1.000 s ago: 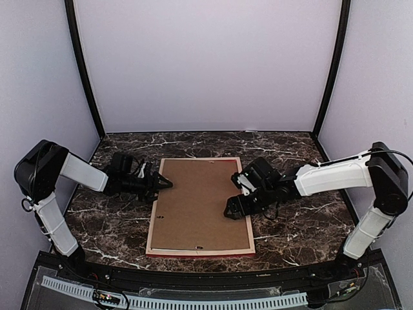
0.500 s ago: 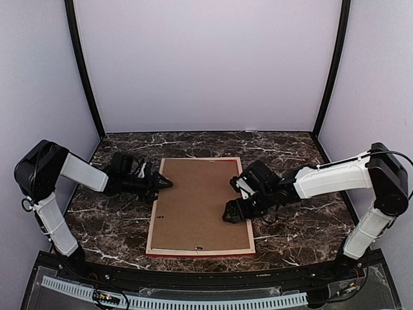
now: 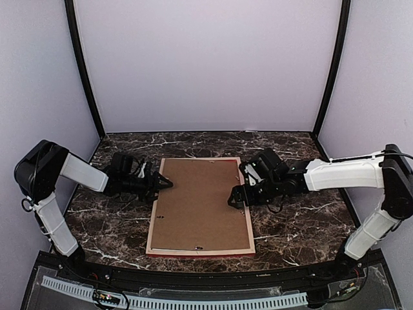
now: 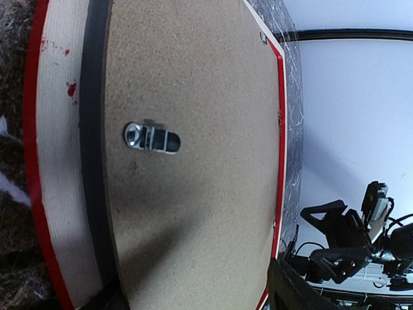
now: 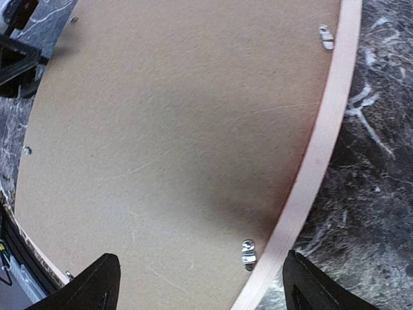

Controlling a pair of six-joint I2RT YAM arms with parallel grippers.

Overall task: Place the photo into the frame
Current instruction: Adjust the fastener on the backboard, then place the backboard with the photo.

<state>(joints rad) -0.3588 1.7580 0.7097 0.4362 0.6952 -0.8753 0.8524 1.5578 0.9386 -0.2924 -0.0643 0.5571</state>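
Right gripper (image 5: 203, 287): jaws spread wide, only the two dark fingertips (image 5: 103, 284) poking in at the bottom corners, nothing between them but board.
Backing board (image 5: 168, 129): plain brown, filling most of the shot, lying flat inside the frame.
Frame (image 5: 310, 174): back side up, its pale rim sweeps from top right down to bottom centre.
Upper clip (image 5: 327, 37): small metal tab on the board right at the rim.
Lower clip (image 5: 248, 254): another tab (just beside the right-hand fingertip, apart from it).
Table (image 5: 381, 161): dark marble with white veins, right of the rim.
Left gripper (image 5: 22, 61): dark tip at the board's far edge, top left; jaws unreadable here.
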